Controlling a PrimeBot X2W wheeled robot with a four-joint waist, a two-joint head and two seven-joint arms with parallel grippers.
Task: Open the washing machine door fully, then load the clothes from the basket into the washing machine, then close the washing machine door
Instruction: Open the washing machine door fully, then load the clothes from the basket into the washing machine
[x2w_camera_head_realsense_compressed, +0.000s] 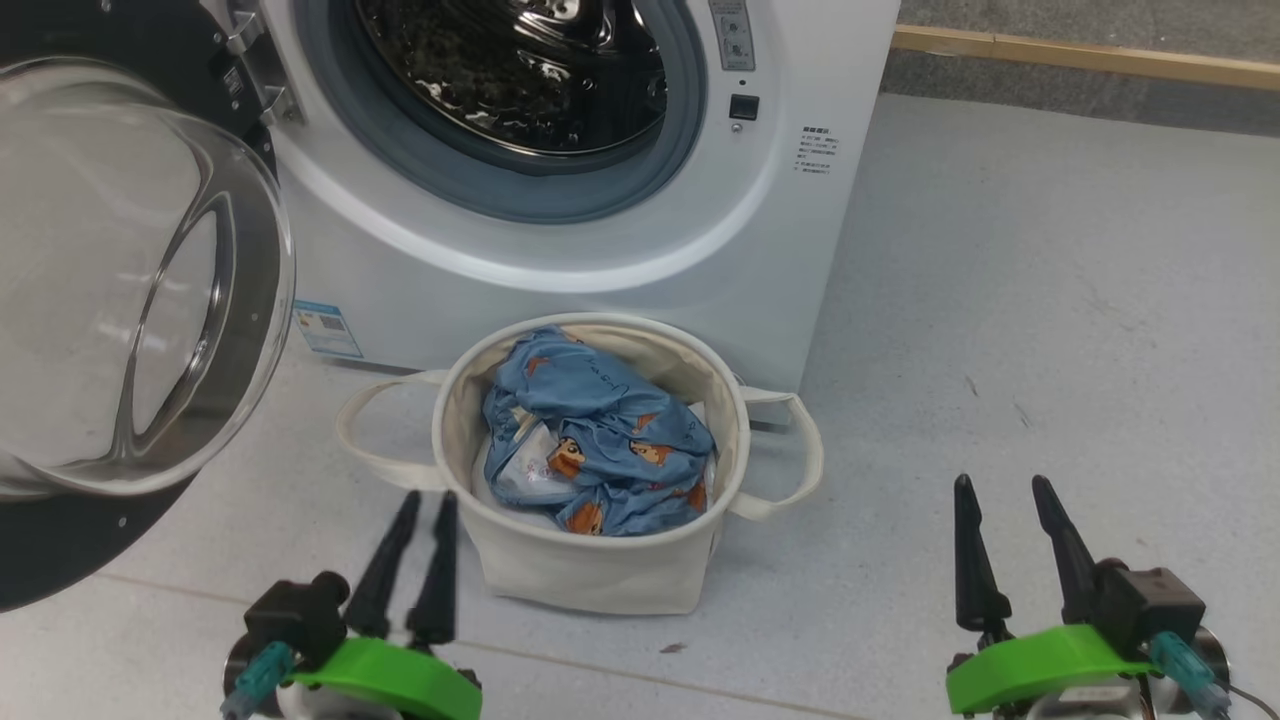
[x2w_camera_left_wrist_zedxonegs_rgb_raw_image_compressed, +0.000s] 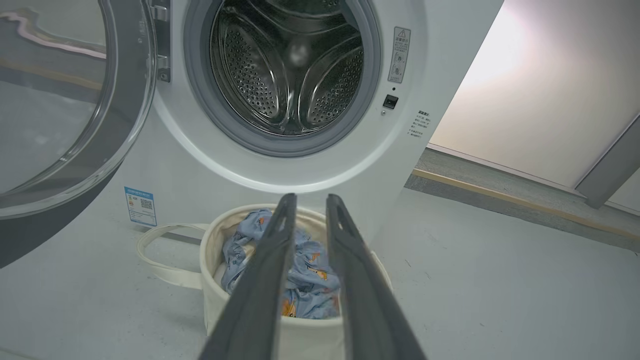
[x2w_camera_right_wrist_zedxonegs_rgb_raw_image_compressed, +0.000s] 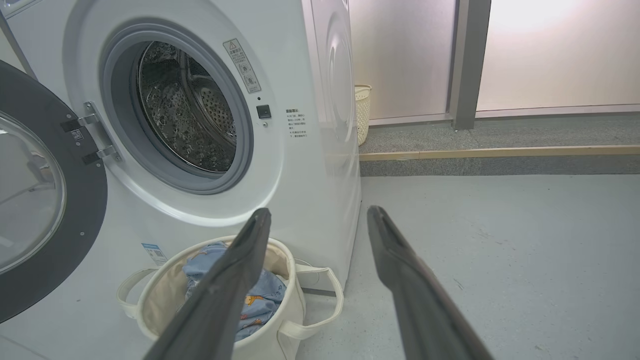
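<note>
Washer (x2w_camera_head_realsense_compressed: 620, 250) glossy white, drum (x2w_camera_head_realsense_compressed: 520, 70) shiny metal; door (x2w_camera_head_realsense_compressed: 100, 280) clr glass; basket (x2w_camera_head_realsense_compressed: 590, 570) matt canvas; clothes (x2w_camera_head_realsense_compressed: 600, 430) soft cloth.

Grey floor (x2w_camera_head_realsense_compressed: 1000, 300) with washing machine (x2w_camera_head_realsense_compressed: 700, 300) and, just before it, basket (x2w_camera_head_realsense_compressed: 590, 570).

washing machine door (x2w_camera_head_realsense_compressed: 130, 300) cut off left | panel text (x2w_camera_head_realsense_compressed: 817, 150) too small

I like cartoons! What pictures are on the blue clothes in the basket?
Little orange-brown cartoon characters on blue fabric; the head view shows the clothes best.
</note>
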